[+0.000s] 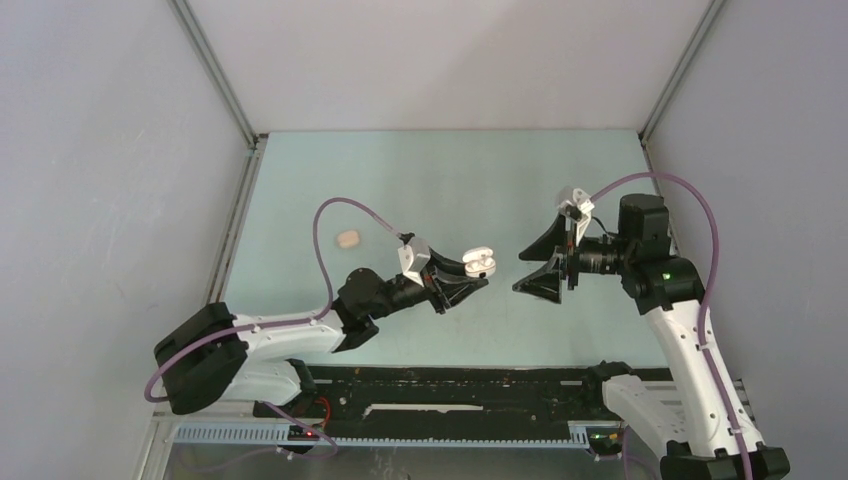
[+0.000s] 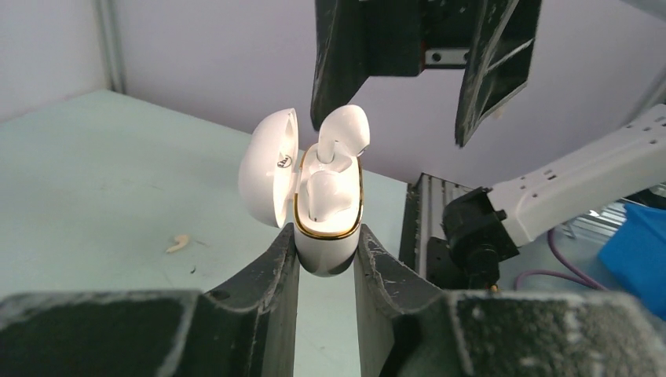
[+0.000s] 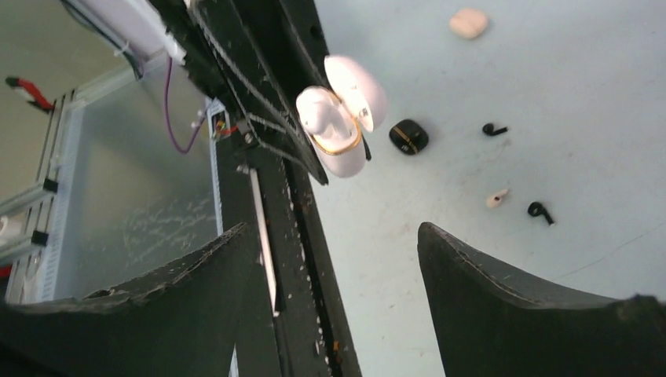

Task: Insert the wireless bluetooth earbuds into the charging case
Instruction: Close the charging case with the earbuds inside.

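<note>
a: left gripper [image 2: 327, 245] is clamped on the lower body of the case [image 2: 326, 216], lid open, held up off the table. right gripper [image 1: 520, 272] stands wide and holds nothing, just beside the case.
b: the bud?
a: white bud [image 2: 343, 129] sits proud of its slot in the case. looks light, hard, glossy and probably slippery. take its head, gently.
b: the surface?
a: pale green table [image 1: 400, 180] below the case, loose buds [image 3: 539, 210] on it, plain walls around.

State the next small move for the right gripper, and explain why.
Probably lower one finger of the open right gripper onto the raised earbud and press it home. The left gripper holds the white charging case with its lid open. The seated earbud lies within the gold rim, but the raised earbud stands well above it, apparently not fully in its slot.
</note>
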